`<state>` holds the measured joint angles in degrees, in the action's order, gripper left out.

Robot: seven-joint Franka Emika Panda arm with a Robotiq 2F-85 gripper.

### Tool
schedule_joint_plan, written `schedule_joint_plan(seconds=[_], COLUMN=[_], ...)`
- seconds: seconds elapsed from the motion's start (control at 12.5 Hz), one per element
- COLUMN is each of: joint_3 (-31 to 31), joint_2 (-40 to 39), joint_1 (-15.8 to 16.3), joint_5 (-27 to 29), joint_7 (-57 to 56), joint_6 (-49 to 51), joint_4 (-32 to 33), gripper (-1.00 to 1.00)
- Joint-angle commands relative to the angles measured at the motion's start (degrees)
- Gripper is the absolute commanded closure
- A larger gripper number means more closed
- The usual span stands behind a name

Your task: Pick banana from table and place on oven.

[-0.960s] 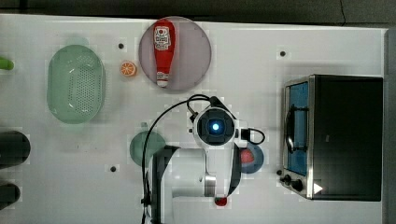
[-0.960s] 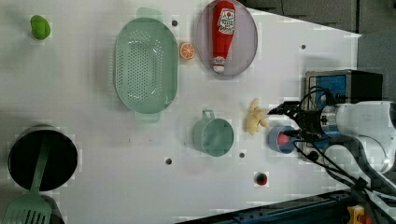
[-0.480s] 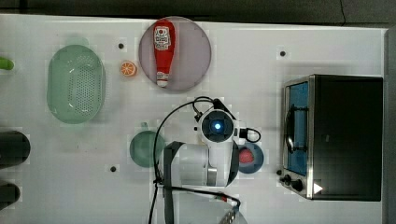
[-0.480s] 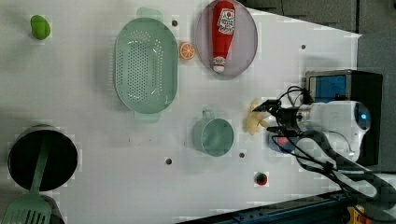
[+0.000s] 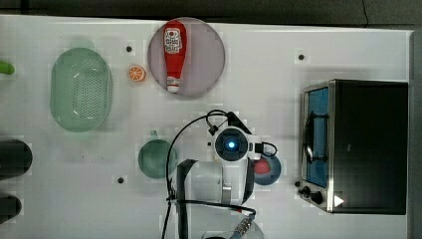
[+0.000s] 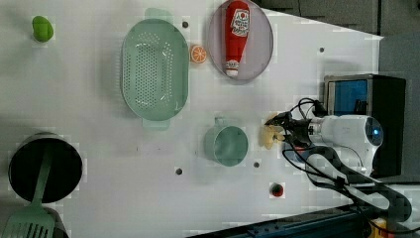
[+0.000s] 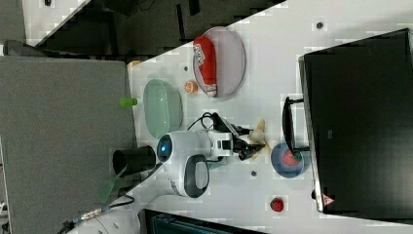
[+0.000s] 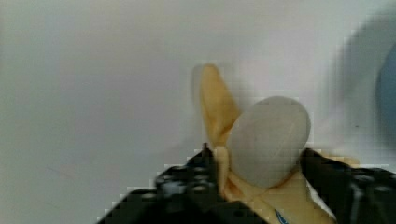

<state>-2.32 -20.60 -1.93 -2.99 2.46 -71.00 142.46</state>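
Down low, the gripper (image 8: 261, 179) flanks the banana (image 8: 261, 140) mid-table (image 5: 298, 30).

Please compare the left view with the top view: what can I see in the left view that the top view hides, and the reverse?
Left view: the banana lying on the table beside the green cup, and a green spatula at the left view's lower left. Top view: the oven's two knobs and its door handle. Both: the green colander, the ketchup bottle on its plate, the orange slice, the cup.
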Motion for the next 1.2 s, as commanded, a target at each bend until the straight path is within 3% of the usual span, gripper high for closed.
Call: schedule_joint_plan(seconds=[0.08,0.16,0.4,0.56,0.88,1.2], joint_3=[-0.4,-0.3,-0.1,0.2,0.5,1.0], joint_2=[0.5,0.6,3.3,9.3,26.1,36.2], joint_1=[1.2,1.2,1.2,1.2,1.3,1.6], joint_5=[0.6,0.6,0.6,0.6,0.6,0.6], joint_7=[0.4,0.4,0.5,0.5,0.5,0.5], joint_6=[-1.5,-1.8,-1.3,3.0,27.2,52.8], joint_4=[-1.1,-1.1,-1.1,-1.4,-6.1,-19.3], gripper=[0.28,0.47,0.47,0.47,0.47,0.47])
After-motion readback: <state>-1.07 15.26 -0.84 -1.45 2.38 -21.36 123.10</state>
